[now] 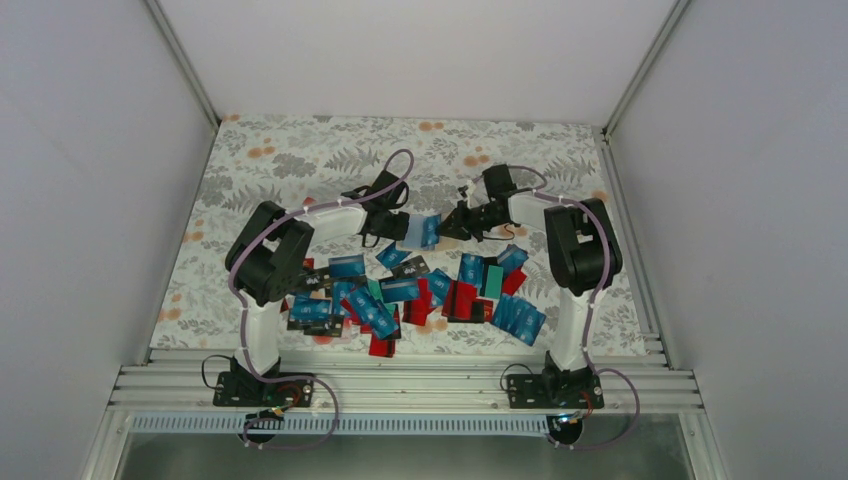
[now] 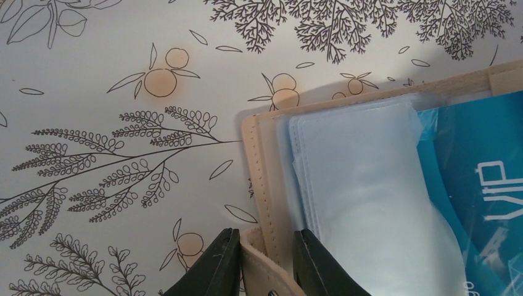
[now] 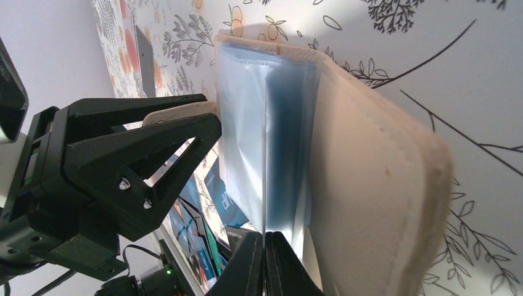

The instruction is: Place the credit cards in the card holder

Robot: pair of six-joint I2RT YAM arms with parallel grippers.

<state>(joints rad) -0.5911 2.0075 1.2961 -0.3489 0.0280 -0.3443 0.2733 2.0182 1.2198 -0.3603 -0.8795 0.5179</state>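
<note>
Top external: credit cards (image 1: 400, 290) litter floral table (image 1: 300, 160) beside the card holder (image 1: 425, 230).

Front: credit cards (image 1: 400, 292) — beyond, free tablecloth (image 1: 300, 150).

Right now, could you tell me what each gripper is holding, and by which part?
The left gripper pinches the card holder by its beige tab; the right gripper pinches one clear sleeve by its edge.

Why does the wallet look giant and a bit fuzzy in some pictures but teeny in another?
Top external: the card holder looks teeny, seen from high up. Right wrist: it fills the frame, beige cover slightly soft, clear sleeves shiny. Left wrist: tablecloth print sharp, holder's shadow falling on it.
</note>
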